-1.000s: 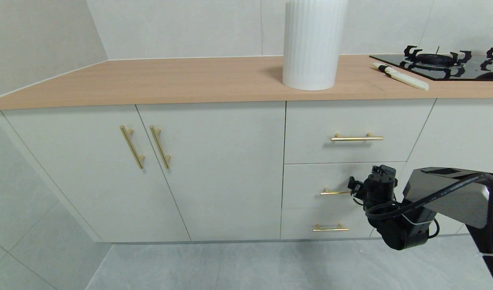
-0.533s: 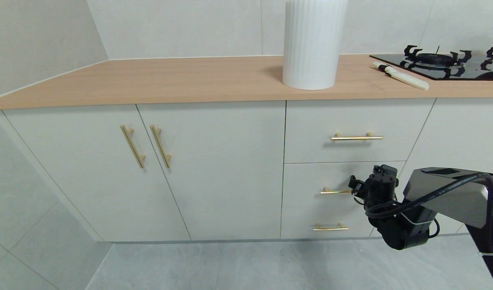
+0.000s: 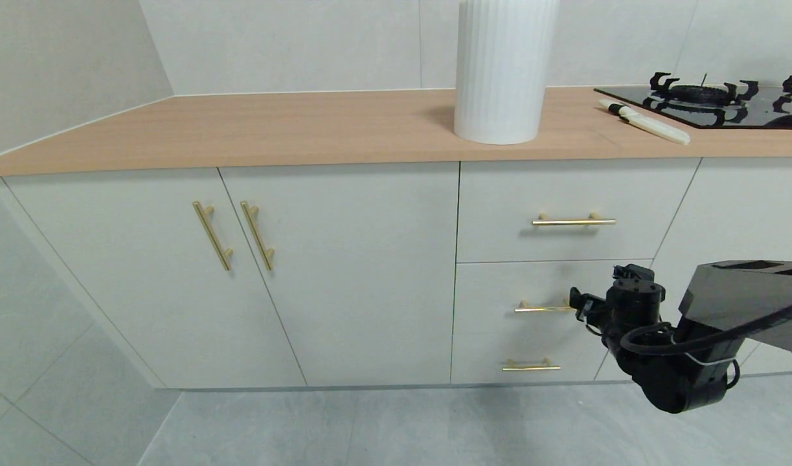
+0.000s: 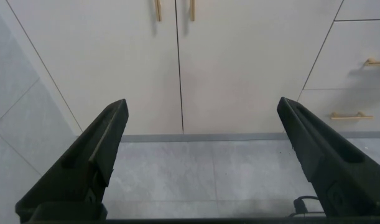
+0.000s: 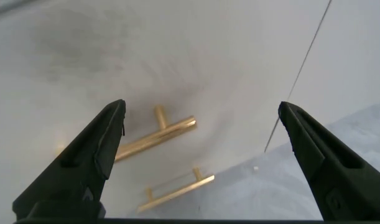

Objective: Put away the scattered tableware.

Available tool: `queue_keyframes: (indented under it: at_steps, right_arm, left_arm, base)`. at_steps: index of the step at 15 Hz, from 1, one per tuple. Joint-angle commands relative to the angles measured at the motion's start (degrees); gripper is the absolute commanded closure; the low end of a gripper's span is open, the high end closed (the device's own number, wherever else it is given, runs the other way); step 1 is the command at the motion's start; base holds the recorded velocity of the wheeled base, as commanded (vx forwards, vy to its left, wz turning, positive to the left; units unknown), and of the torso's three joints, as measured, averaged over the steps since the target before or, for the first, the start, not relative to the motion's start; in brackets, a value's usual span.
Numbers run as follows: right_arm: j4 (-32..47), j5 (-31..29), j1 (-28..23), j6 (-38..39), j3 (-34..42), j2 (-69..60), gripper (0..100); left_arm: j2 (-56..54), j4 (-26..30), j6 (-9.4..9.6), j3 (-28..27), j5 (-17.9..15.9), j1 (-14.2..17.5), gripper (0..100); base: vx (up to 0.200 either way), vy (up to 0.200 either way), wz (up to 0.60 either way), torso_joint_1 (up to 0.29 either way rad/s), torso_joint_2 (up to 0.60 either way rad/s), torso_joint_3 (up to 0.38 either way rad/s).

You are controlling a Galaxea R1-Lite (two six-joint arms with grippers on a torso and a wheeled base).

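You see the knife [image 3: 643,122] on the counter [image 3: 272,129] at the head view's upper right, the right gripper [image 3: 578,307] lower right, just beside the middle drawer handle [image 3: 539,309]. Left wrist view: the left gripper [image 4: 202,155] gapes empty above the floor [image 4: 202,177]. Right wrist view: fingers [image 5: 90,162] spread wide, holding nothing, that handle ahead.

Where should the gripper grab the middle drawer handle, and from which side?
Grip the middle drawer handle on its bar, clear of the posts, straight from the front, one finger above, one below: the bar lies level and stands off the drawer face.
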Motion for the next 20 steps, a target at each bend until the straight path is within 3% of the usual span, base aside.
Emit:
queue_keyframes:
  at_steps: [1,10,13,16,19,20]
  right_arm:
    - [0.32,0.96,0.88,-2.63,8.10,-13.40,0]
    - [0.58,-3.17,7.04,-19.24,34.29,-57.87,0]
    - [6.73,-3.96,6.77,-24.69,38.77,-76.06,0]
    - [24.84,-3.26,1.59,-25.22,38.24,-94.78,0]
    - [44.44,-3.35,0.80,-28.91,32.62,-112.01,0]
    - [53.23,-3.26,-1.75,-29.26,29.89,-118.16,0]
  left_arm:
    - [0.00,-0.01,-0.01,0.02,0.01,0.01,0]
    - [0.00,-0.01,-0.01,0.02,0.01,0.01,0]
    - [0.00,-0.01,-0.01,0.02,0.01,0.01,0]
    - [0.00,-0.01,-0.01,0.02,0.01,0.01,0]
    - [0.00,-0.01,-0.01,0.02,0.01,0.01,0]
    - [0.00,-0.01,-0.01,0.02,0.01,0.01,0]
  base:
    - [0.000,0.000,0.00,0.000,0.00,0.000]
    - [0.000,0.000,0.00,0.000,0.00,0.000]
    - [0.000,0.000,0.00,0.000,0.00,0.000]
    - [0.000,0.000,0.00,0.000,0.00,0.000]
    - [0.000,0.000,0.00,0.000,0.00,0.000]
    - [0.000,0.000,0.00,0.000,0.00,0.000]
